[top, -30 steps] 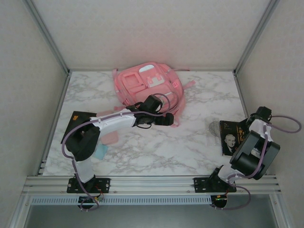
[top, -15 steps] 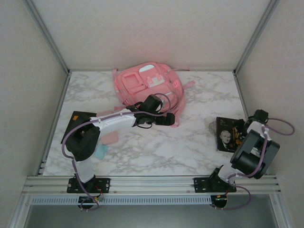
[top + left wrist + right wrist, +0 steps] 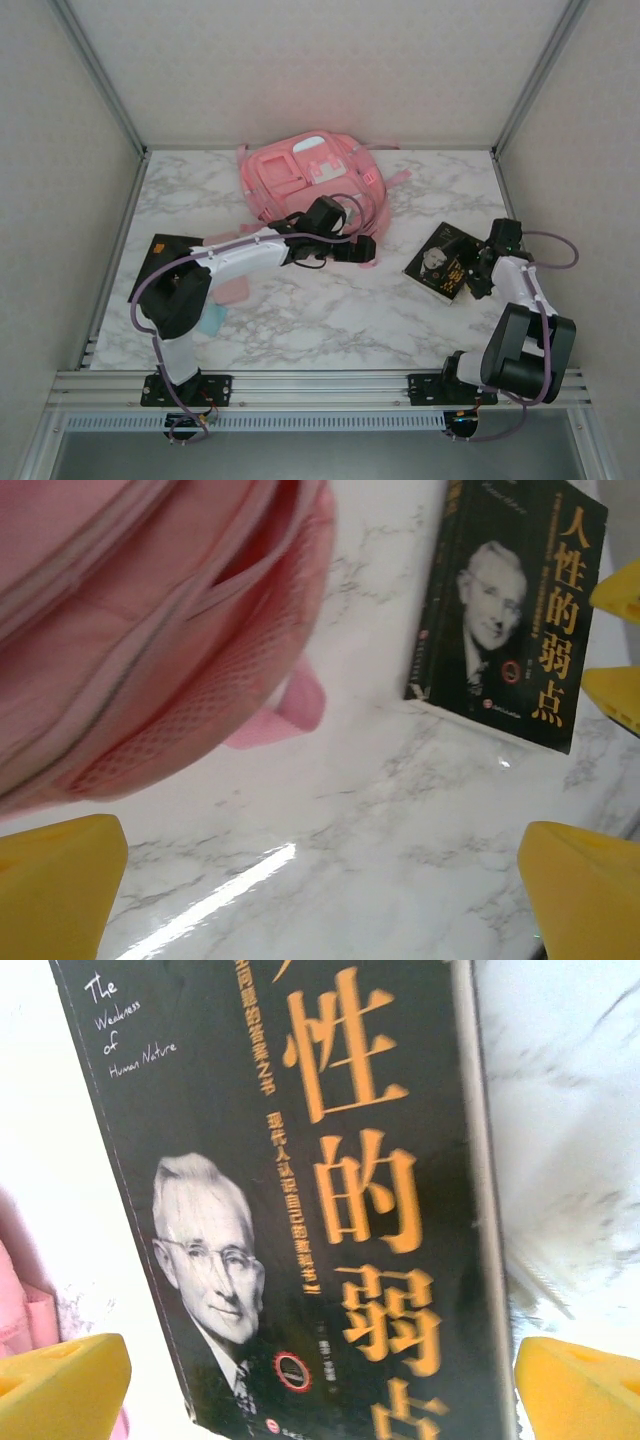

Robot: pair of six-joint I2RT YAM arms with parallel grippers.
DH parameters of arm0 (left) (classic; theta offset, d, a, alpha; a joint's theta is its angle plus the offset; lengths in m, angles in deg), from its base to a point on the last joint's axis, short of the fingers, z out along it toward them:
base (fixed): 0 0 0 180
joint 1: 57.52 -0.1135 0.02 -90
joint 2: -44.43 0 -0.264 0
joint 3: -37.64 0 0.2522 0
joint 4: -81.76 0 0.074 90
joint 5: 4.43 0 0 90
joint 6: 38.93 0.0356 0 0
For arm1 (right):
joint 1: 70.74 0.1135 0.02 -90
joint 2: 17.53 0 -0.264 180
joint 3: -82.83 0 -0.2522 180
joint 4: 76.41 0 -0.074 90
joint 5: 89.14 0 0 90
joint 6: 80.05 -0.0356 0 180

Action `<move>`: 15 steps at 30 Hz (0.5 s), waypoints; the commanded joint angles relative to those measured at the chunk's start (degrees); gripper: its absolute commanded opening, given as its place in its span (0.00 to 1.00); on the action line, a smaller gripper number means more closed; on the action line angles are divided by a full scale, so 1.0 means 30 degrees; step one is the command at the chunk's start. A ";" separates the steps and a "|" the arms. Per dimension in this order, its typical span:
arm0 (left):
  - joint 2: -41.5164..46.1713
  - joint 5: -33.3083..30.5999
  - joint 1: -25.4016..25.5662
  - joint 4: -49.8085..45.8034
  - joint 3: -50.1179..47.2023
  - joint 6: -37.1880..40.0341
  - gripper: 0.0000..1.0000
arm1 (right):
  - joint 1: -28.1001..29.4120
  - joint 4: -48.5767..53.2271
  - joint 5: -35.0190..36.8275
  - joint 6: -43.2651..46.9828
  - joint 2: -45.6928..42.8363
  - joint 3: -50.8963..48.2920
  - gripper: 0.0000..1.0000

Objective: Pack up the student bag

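The student bag (image 3: 310, 185) is a large pink backpack lying at the back centre of the marble table; its mesh side and a pink tab (image 3: 150, 650) show in the left wrist view. My left gripper (image 3: 365, 250) is open just right of the bag's near corner, with only bare marble between its yellow fingertips (image 3: 55, 885). A black book with a man's portrait and orange characters (image 3: 440, 262) (image 3: 510, 610) (image 3: 320, 1190) lies flat, right of the bag. My right gripper (image 3: 472, 272) stands open over the book, its fingertips (image 3: 575, 1385) on either side of the lower cover.
At the left lie a black flat item (image 3: 165, 248), a small pink pouch (image 3: 235, 290) and a pale blue thing (image 3: 212, 320). Metal frame posts and walls close in the table (image 3: 330, 315) on three sides.
The book has slid left towards the bag and turned, with my right gripper moving along over it. My left gripper has shifted slightly to the right.
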 commanded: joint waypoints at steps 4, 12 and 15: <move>-0.1848 0.2536 0.0835 0.1233 0.2640 -0.0907 0.97 | -0.0556 0.1457 0.2365 0.2182 0.0311 0.0812 0.98; -0.5684 0.3892 0.1672 0.0753 0.7100 -0.0879 0.80 | -0.1791 -0.2508 0.1074 0.3031 0.2569 0.0065 0.98; -0.7102 0.3967 0.1958 0.0040 0.8608 -0.0659 0.71 | -0.1812 -0.3986 -0.0174 0.3205 0.3395 0.0037 0.97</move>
